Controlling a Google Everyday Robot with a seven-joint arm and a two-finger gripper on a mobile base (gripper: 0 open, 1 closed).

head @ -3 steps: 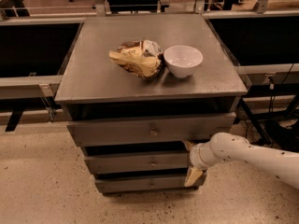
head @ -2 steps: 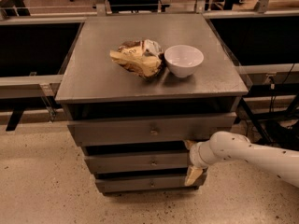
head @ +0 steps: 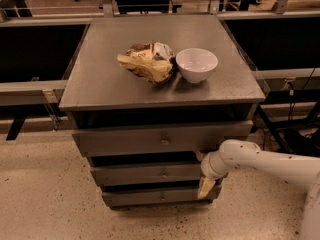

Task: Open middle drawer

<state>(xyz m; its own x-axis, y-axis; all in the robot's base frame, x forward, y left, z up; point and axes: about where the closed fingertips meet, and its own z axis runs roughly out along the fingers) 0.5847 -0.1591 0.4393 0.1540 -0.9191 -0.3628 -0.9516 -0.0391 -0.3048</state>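
Note:
The grey metal cabinet has three drawer fronts stacked under its top. The middle drawer (head: 150, 174) is the mid-sized front with a small round knob (head: 164, 174) at its centre. It lies between the wider top front (head: 125, 141) and the narrower bottom front (head: 145, 198). My gripper (head: 203, 174) is at the right end of the middle drawer's front, on the end of the white arm (head: 260, 161) that comes in from the right. It is well to the right of the knob. A dark gap shows above the middle front.
A white bowl (head: 196, 64) and a crumpled chip bag (head: 147, 61) sit on the cabinet top (head: 100, 79). Dark benches with metal rails stand left and right of the cabinet. Cables hang at the right. The floor in front is speckled.

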